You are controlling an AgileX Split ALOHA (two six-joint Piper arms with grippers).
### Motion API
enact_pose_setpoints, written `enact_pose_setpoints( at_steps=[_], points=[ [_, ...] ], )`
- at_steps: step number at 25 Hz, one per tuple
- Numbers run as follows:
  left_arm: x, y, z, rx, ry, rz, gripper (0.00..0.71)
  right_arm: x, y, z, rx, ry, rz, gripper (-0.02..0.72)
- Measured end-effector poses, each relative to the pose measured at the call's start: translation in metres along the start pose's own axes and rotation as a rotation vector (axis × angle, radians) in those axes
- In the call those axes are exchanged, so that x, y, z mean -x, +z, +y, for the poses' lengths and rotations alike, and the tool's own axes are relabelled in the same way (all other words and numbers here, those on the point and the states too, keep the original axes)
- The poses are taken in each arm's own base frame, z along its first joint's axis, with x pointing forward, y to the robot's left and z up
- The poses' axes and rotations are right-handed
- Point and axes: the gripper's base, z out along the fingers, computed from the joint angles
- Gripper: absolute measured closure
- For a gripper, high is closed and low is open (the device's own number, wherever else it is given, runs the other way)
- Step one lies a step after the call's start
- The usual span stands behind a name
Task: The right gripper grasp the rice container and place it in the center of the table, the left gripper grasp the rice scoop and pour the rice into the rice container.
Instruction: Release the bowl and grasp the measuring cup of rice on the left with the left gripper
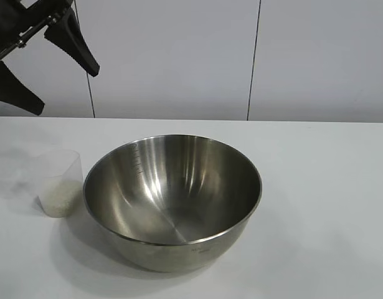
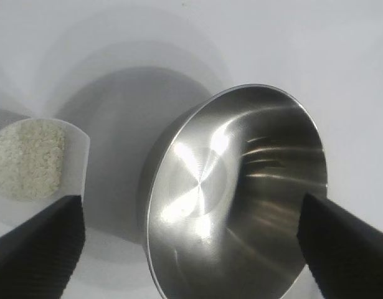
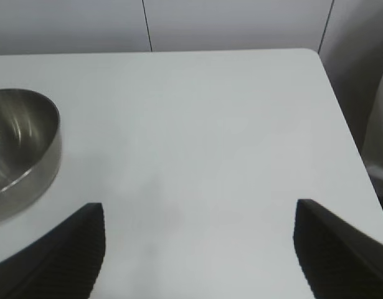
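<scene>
The large round stainless-steel rice container point(image 1: 172, 200) is set near the centre of the plain white table point(image 1: 328, 205), with the small clear plastic rice scoop point(image 1: 59, 183) just beside it at its left, holding white rice point(image 1: 58, 197). The black left gripper point(image 1: 45, 68) is held high above the scoop at the far left, spread wide and grasping nothing. The black right gripper point(image 3: 197, 249) is seen spread and unladen over bare table to the right of the container.

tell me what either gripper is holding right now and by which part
Nothing is held. The left gripper hangs open above the rice scoop; the right gripper is open over bare table, beside the rice container.
</scene>
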Motion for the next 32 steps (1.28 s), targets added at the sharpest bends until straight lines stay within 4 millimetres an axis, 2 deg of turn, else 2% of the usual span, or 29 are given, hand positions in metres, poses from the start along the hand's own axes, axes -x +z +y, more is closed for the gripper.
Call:
enact_pose_setpoints(
  at_steps=[6, 12, 21, 32],
  points=[
    [0.000, 0.000, 0.000, 0.000, 0.000, 0.000, 0.041, -0.011, 0.013, 0.000, 0.025, -0.007, 0.058, 0.136],
    [0.000, 0.000, 0.000, 0.000, 0.000, 0.000, 0.041, -0.011, 0.014, 0.001, 0.038, 0.004, 0.052, 0.136],
    [0.000, 0.000, 0.000, 0.000, 0.000, -0.002, 0.041, -0.009, 0.013, 0.001, 0.149, -0.043, 0.024, 0.136],
    [0.002, 0.000, 0.000, 0.005, 0.000, -0.025, 0.041, -0.012, 0.018, 0.001, 0.154, -0.060, 0.037, 0.136]
  ],
)
